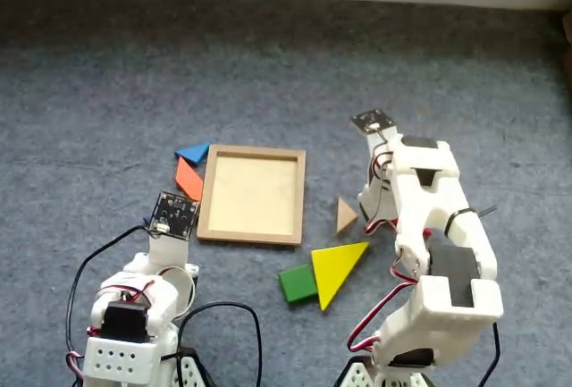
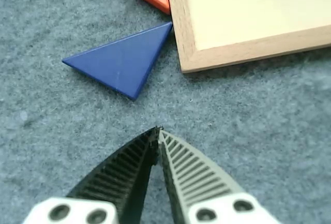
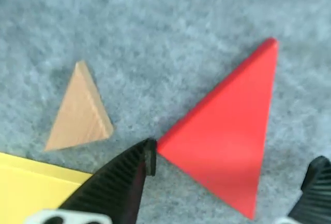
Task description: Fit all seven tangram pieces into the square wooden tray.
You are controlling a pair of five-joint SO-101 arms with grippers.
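My right gripper (image 3: pixel 234 162), spread astride the red triangle (image 3: pixel 227 125) with one finger against its corner and the empty square wooden tray (image 1: pixel 255 150) well apart, could, I judge, squeeze those slanted edges and squirt the thin piece across the carpet (image 3: pixel 155 27).

triangles 5: light-blue triangle (image 1: pixel 192 151), navy triangle (image 2: pixel 121 61) ahead of left fingertips (image 2: pixel 173 149), tan triangle (image 1: pixel 346 215), yellow triangle (image 1: pixel 336 266), red triangle (image 3: pixel 227 136) between right fingers (image 3: pixel 129 175) | square (image 1: pixel 297 282) 1 | parallelogram (image 1: pixel 188 179) 1 | pieces 7 | tray (image 1: pixel 206 192) 1 | grippers 2: left gripper (image 2: pixel 156 133), right gripper (image 3: pixel 234 163)
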